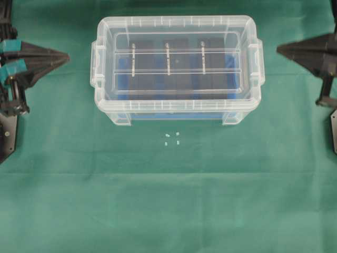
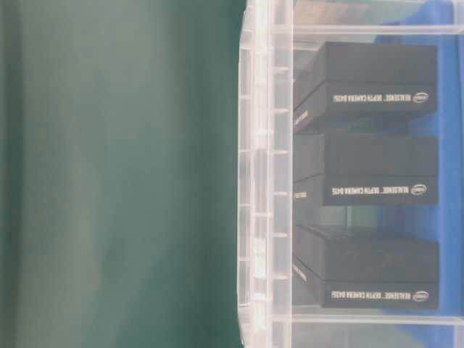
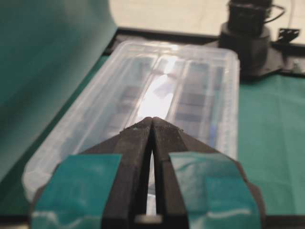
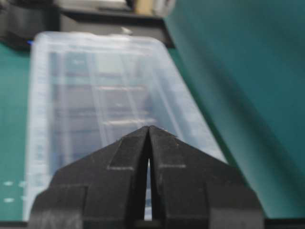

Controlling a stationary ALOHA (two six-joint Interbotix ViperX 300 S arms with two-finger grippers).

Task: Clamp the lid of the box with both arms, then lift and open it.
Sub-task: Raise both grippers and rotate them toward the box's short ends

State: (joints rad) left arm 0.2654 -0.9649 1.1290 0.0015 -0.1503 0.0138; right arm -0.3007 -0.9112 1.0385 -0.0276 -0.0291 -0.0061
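Overhead exterior view: the left gripper (image 1: pixel 66 55), teal tape on its wedge, and the right gripper (image 1: pixel 279 49) sit pinched closed and empty, each well apart from the box (image 1: pixel 176 113) and pointing at its short ends. Between them the box stands on a green cloth (image 1: pixel 168 200), the lid (image 1: pixel 176 31) seated flat on it. Three black camera cases (image 2: pixel 366 94) lie inside on a blue base (image 1: pixel 122 79). Small white specks (image 1: pixel 172 138) dot the cloth near the box's front wall.

**Cropped arms, blurred tub, unreadable specks**

In the overhead view both frame edges cut off the black arms. The deep clear plastic tub (image 4: pixel 114 95) blurs in the right wrist view. The small white specks (image 1: pixel 172 138) below centre are perhaps tape; too small to tell.
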